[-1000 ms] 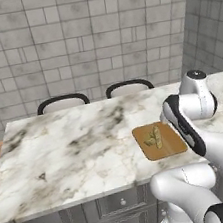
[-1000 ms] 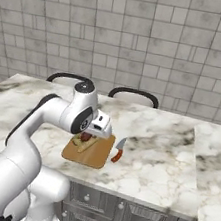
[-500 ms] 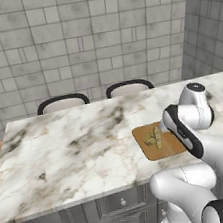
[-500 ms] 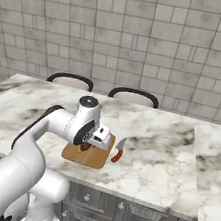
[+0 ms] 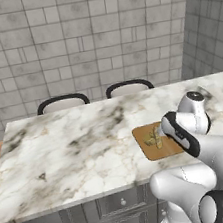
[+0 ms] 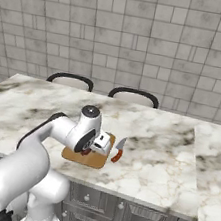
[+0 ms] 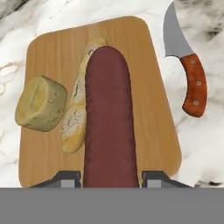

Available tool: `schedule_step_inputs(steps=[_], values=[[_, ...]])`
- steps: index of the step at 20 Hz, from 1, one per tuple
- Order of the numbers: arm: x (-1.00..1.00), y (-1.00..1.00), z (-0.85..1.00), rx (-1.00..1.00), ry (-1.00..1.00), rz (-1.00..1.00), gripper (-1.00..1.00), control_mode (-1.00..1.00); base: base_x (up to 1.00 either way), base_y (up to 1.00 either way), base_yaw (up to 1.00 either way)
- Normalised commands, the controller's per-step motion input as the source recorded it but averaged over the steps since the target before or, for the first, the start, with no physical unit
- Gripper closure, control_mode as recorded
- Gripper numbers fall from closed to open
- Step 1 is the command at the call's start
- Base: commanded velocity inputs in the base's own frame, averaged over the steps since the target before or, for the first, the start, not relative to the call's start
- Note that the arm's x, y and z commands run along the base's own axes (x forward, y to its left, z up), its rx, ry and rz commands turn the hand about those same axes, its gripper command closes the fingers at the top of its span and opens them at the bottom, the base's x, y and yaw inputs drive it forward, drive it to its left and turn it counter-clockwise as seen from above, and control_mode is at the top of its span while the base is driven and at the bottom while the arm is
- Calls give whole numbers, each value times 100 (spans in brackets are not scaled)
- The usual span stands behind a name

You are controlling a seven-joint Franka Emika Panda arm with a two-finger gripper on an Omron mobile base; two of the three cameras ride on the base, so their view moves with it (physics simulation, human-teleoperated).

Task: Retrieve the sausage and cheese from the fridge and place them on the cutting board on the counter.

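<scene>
The dark red-brown sausage (image 7: 108, 127) lies lengthwise over the tan cutting board (image 7: 155, 131), partly across a pale bread piece (image 7: 74, 120). My gripper (image 7: 111, 178) is shut on the sausage's near end, one fingertip on each side. The yellow cheese (image 7: 41, 103) chunk rests on the board left of the bread. In the right base view my gripper (image 6: 89, 149) hangs low over the cutting board (image 6: 94, 159) on the white marble counter (image 6: 165, 161). In the left base view the forearm covers the right part of the cutting board (image 5: 149, 151). The fridge is out of view.
A knife (image 7: 186, 65) with an orange-red handle lies on the marble just right of the board, also the knife (image 6: 117, 153) in the right base view. Two dark chair backs (image 5: 62, 101) stand behind the counter against a grey tiled wall.
The hand has come down over the board with the sausage in it; the wrist sits lower and nearer the counter's front than a second ago.
</scene>
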Motion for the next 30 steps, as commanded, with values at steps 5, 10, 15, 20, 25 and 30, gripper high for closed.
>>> schedule_step_inputs(steps=[5,10,15,20,25,30], values=[[2,0,16,0,0,-3,-100,-100,0,0,0],[-11,1,44,0,0,0,-100,-100,0,0,0],[-41,1,81,0,0,0,-100,-100,0,0,0],[-74,14,60,0,27,1,-100,-100,0,0,0],[-84,31,27,-2,1,4,-100,-100,0,0,0],[-40,4,69,0,-14,9,-100,-100,0,0,0]])
